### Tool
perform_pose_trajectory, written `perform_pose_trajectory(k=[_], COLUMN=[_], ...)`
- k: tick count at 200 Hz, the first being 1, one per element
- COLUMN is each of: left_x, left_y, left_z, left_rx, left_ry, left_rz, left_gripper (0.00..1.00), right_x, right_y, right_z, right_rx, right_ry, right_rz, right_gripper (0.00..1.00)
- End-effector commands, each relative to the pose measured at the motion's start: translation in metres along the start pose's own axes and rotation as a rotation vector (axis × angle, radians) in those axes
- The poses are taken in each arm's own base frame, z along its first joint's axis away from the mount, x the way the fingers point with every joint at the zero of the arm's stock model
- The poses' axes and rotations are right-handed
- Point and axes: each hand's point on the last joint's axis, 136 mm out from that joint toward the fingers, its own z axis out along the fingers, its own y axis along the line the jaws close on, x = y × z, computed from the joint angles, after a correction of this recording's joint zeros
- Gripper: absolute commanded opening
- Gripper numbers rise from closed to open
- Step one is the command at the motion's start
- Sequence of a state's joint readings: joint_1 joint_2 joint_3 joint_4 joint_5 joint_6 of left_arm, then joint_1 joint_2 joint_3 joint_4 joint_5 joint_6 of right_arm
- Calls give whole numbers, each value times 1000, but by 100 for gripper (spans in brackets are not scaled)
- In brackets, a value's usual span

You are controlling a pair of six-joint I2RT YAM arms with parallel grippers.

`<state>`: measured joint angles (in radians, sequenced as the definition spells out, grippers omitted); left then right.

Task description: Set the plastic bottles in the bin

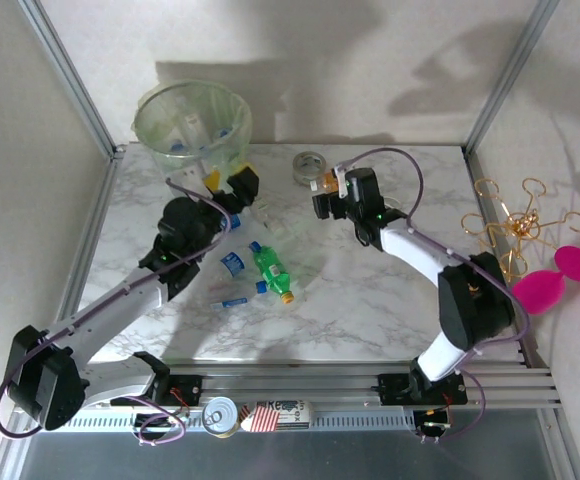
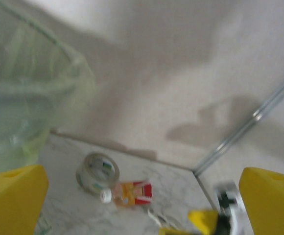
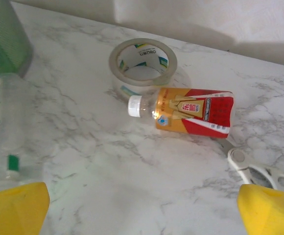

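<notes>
The bin stood at the far left corner of the marbled tabletop. Several plastic bottles lay inside it, their outlines blurred by the translucent wall and liner. The left end effector hung just beside the bin, on its near right side, with jaws wide apart and empty. Its wrist view was out of focus, and the bin's wall was cut off at the left edge there. The right end effector was well to the right of the bin, its jaws likewise spread wide with nothing between them. Ahead of it a red-labelled bottle with a white cap lay on its side, touching the tape roll; in the top view the end effector hid most of this bottle. The scissors were partly cropped by the frame edge and a yellow fingertip. A green bottle and a blue-capped bottle lay on the tabletop, nearer than the bin. A small item beside them was too small to identify. A clear bottle was cropped at the right wrist view's left edge.
</notes>
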<state>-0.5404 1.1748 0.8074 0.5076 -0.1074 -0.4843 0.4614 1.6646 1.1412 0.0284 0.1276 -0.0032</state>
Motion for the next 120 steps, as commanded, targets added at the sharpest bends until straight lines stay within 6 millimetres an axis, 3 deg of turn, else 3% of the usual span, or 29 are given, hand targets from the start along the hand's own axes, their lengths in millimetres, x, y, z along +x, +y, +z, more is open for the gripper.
perform_pose_trajectory(k=[1,14,59,88,120], left_x=[5,22,65,78,78], left_y=[-4,7,48,58,58], left_z=[-10,-15,-38,-42,-41], left_rx=[16,-3,-85,-107,-111], left_ry=[-32,2,53,80,79], left_rz=[-57,-75,-155,-166,-158], left_gripper=[100,100,100,99,100], right_x=[7,8,-17,-28,-32], right_y=[0,-9,-21,-37,-46], right_z=[21,39,88,121,147], right_rx=[-44,-24,-45,-36,-94], right_ry=[92,140,160,161,171], right_rz=[-74,-96,-100,-96,-54], right_gripper=[99,99,99,99,99])
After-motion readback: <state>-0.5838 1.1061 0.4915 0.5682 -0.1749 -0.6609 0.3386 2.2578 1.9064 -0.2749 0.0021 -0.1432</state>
